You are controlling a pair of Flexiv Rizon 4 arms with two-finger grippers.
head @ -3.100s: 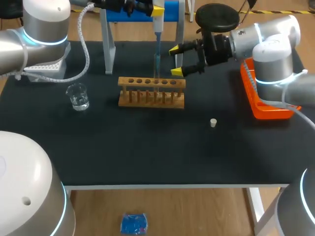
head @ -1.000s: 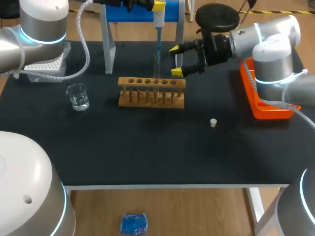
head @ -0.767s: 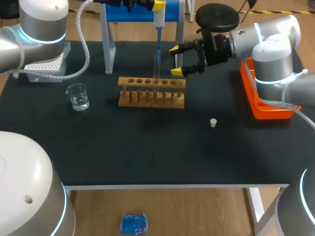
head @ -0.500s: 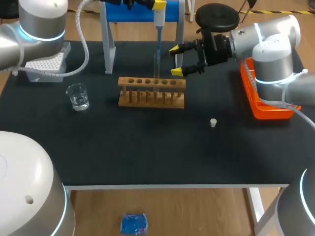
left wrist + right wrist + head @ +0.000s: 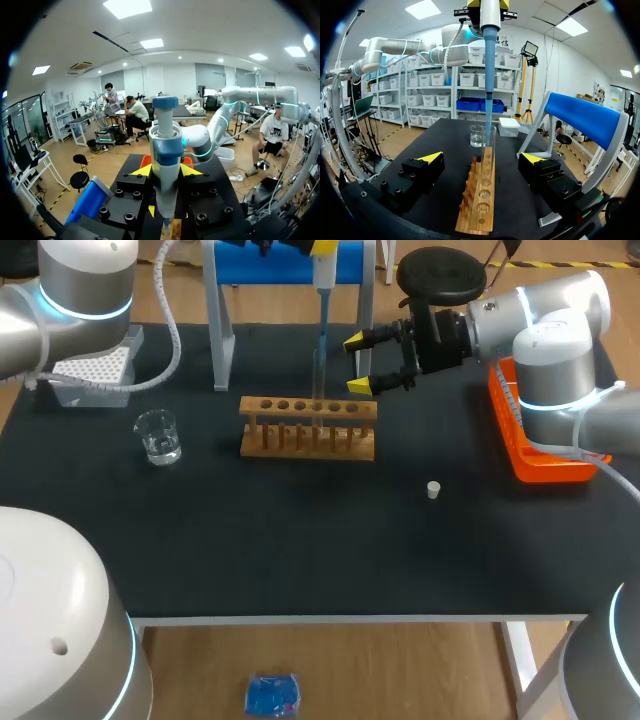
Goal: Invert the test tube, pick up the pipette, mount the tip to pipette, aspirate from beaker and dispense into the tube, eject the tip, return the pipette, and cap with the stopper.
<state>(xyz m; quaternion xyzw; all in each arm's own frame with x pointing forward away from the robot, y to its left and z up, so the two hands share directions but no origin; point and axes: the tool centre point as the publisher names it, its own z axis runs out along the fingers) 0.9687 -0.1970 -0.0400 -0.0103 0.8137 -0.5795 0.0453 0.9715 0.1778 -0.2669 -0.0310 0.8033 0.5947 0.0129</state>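
The black table (image 5: pixel 300 540) carries everything. The left arm (image 5: pixel 80 290) comes in over the back edge, its left gripper (image 5: pixel 165 171) clamped on the pipette (image 5: pixel 165 150), which hangs upright. The right arm (image 5: pixel 540 330) holds the right gripper (image 5: pixel 357 365) just beyond the rack's right end, fingers apart with nothing between them. A blue-topped stand (image 5: pixel 220 330) is at the back, an orange tray (image 5: pixel 530 455) at the right edge, a tip box (image 5: pixel 90 370) at the left. The wooden test tube rack (image 5: pixel 308 427) sits mid-table, the beaker (image 5: pixel 158 436) to its left. 1 test tube (image 5: pixel 488 145) stands in the rack, the pipette's blue tip at its mouth. The stopper (image 5: pixel 433 490) lies alone, front right of the rack.
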